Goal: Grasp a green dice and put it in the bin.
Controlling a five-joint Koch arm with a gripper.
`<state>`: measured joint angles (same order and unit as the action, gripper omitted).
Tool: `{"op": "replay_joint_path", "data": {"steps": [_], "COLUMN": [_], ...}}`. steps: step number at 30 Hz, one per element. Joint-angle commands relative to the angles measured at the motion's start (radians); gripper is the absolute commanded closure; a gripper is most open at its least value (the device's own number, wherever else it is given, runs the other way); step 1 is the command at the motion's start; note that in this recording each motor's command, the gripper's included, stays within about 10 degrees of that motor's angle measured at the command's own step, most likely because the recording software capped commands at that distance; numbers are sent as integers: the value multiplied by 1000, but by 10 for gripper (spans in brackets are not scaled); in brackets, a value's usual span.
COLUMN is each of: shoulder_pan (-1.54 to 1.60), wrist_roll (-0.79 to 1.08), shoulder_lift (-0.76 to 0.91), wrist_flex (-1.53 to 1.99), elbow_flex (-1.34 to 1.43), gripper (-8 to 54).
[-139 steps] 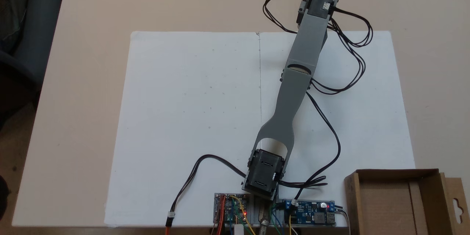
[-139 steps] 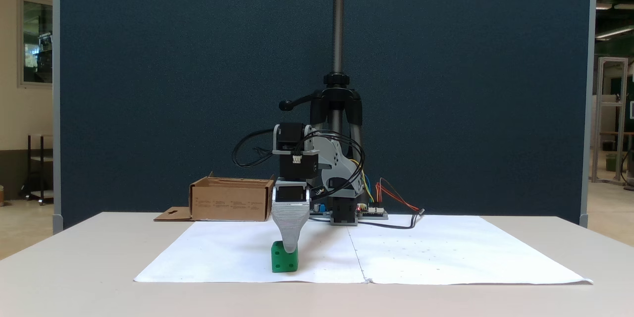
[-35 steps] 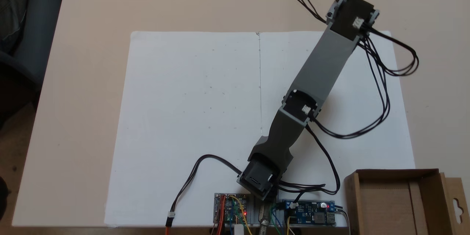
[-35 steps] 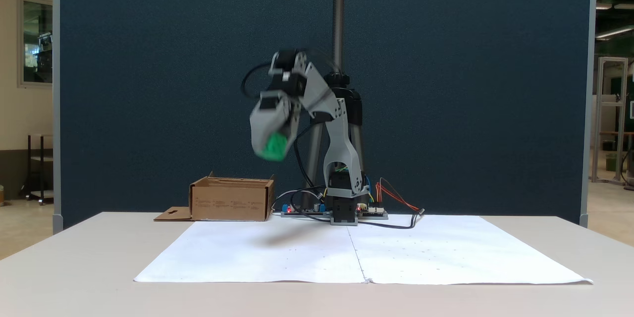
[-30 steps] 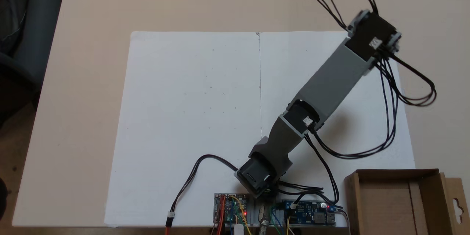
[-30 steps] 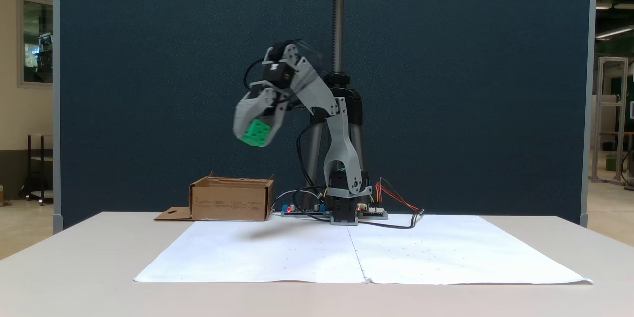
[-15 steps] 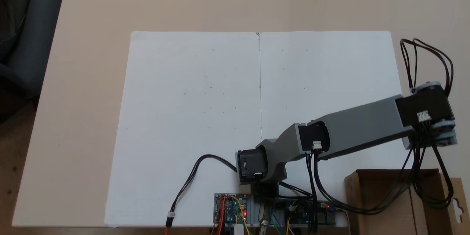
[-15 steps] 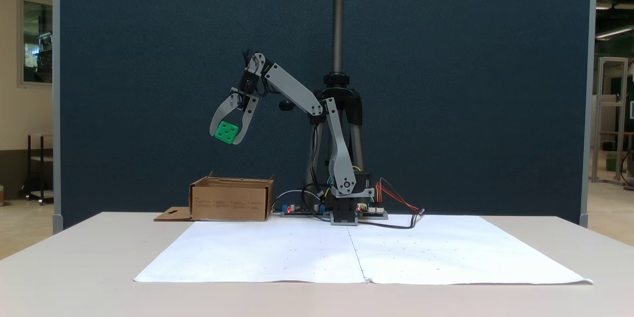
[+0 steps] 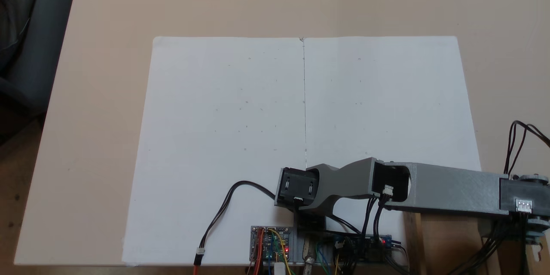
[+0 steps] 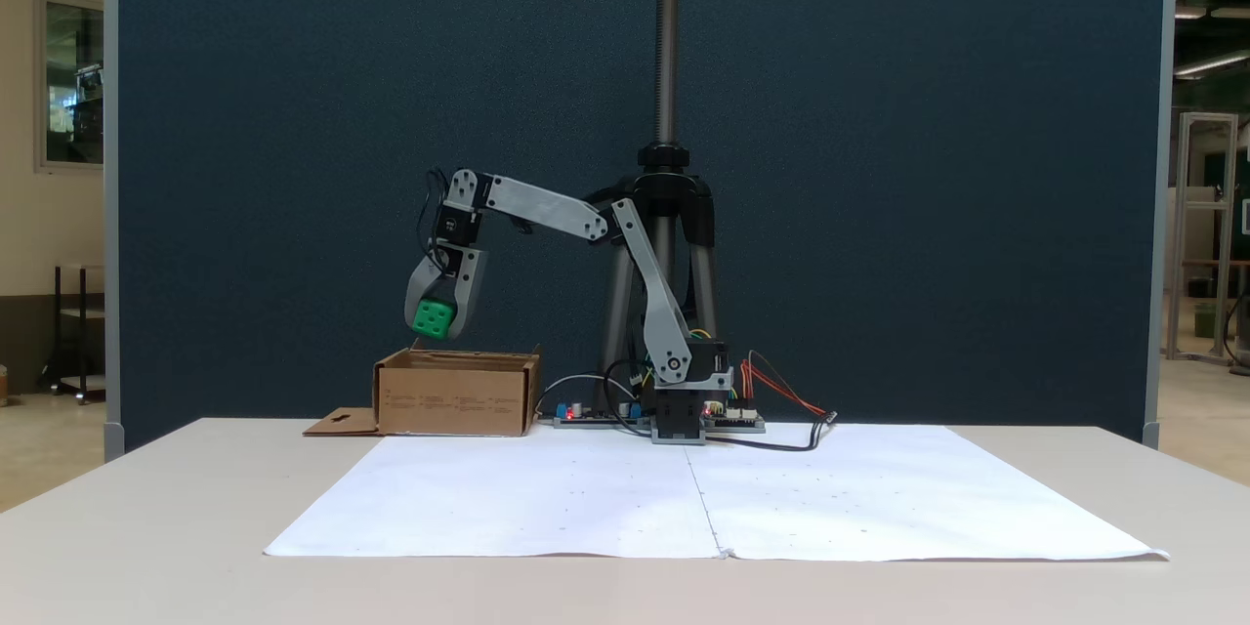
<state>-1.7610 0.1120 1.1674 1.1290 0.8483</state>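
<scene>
Green dice (image 10: 433, 317) held in end effector (image 10: 436, 324) above bin (image 10: 456, 393).

One green dice (image 10: 432, 317), one bin (image 10: 456, 395) (seemingly empty).

Even, soft indoor light in both fixed views, sharp focus, no motion blur, faint shadows on the desk (image 10: 146, 547), no glare

One fixed view is looking straight down on the table (image 9: 107, 0) from high above, another is facing the arm (image 10: 547, 205) level from the table's far edge, both sharing the white sheet (image 9: 223, 129) and bin (image 10: 454, 395).
</scene>
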Motion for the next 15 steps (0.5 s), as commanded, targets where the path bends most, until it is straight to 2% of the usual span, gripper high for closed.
{"op": "replay_joint_path", "data": {"steps": [1,8,11,12,14,15], "shoulder_pan": [-28,-26,-26,-26,-25,-23], "wrist_roll": [104,112,112,112,112,112], "shoulder_lift": [25,41,43,43,43,43], "wrist_flex": [-11,95,95,94,92,87], "elbow_flex": [23,104,109,109,112,114], "gripper": [337,337,295,260,127,102]}}
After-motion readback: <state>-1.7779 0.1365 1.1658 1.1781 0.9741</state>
